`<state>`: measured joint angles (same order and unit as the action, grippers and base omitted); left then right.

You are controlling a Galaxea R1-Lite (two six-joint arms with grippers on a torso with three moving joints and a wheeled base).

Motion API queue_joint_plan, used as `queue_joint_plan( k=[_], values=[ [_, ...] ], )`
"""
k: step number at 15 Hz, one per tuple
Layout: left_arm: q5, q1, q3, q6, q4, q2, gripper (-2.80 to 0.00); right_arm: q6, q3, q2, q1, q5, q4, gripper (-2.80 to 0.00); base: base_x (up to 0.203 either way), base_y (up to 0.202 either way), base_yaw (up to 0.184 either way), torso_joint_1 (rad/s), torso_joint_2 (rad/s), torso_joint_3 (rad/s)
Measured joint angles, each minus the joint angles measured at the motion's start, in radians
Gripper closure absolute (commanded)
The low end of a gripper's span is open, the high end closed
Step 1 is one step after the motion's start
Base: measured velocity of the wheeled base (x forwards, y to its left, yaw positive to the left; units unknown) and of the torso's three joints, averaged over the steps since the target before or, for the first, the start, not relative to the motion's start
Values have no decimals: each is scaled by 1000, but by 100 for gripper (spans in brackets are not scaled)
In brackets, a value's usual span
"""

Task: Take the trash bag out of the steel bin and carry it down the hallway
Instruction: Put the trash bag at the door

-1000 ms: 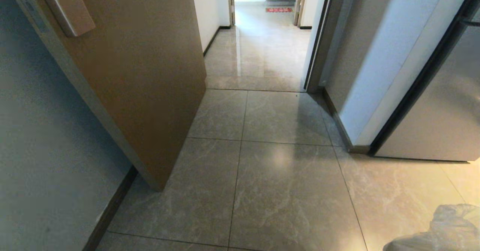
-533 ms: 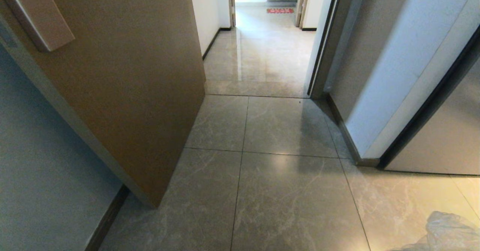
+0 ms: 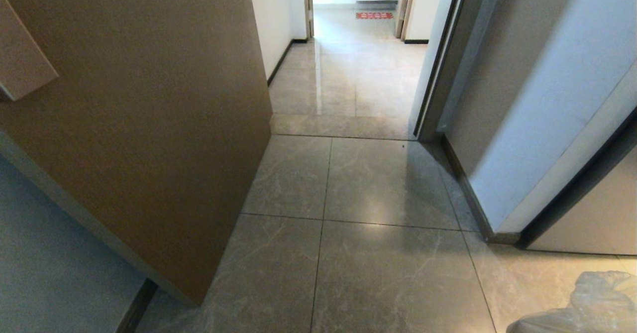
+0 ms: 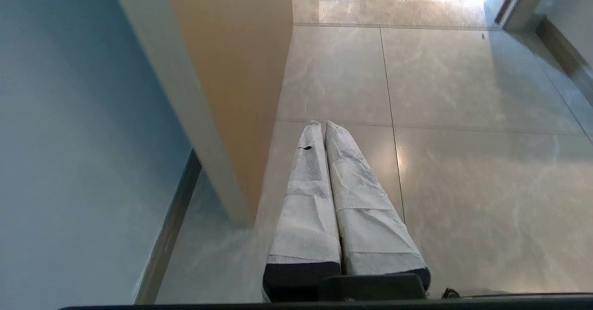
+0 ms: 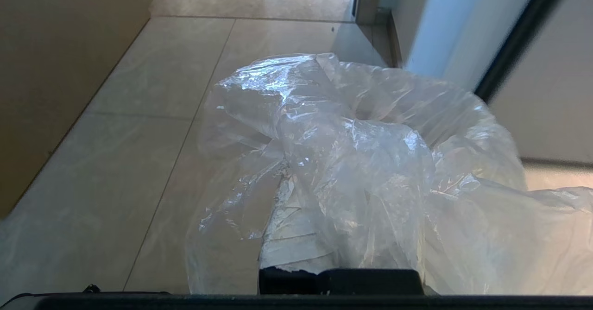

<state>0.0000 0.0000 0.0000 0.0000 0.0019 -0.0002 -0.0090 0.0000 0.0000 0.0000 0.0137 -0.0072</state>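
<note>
Carrying the trash bag (image 5: 370, 161) in the right gripper (image 5: 296, 222), jaws clamped on gathered film: light, limp, slippery, so bunched neck grips best; left gripper (image 4: 323, 127) closed, empty.

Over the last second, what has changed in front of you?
The whole view has shifted: the base is rolling forward through the doorway, so the tan wooden door looms larger on the left and the glossy grey tiled hallway sits nearer. That is camera motion, not objects moving. Unchanged: the right gripper stays shut on the crinkled clear plastic trash bag; the left gripper stays shut, empty.
</note>
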Motion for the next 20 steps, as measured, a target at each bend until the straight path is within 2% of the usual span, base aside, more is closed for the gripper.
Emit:
queue_joint_plan(
  k=[20],
  values=[
    [0,0,0,0,0,0,0,0,0,0,0,0,0,0,192,0,2,3,4,3]
  ],
)
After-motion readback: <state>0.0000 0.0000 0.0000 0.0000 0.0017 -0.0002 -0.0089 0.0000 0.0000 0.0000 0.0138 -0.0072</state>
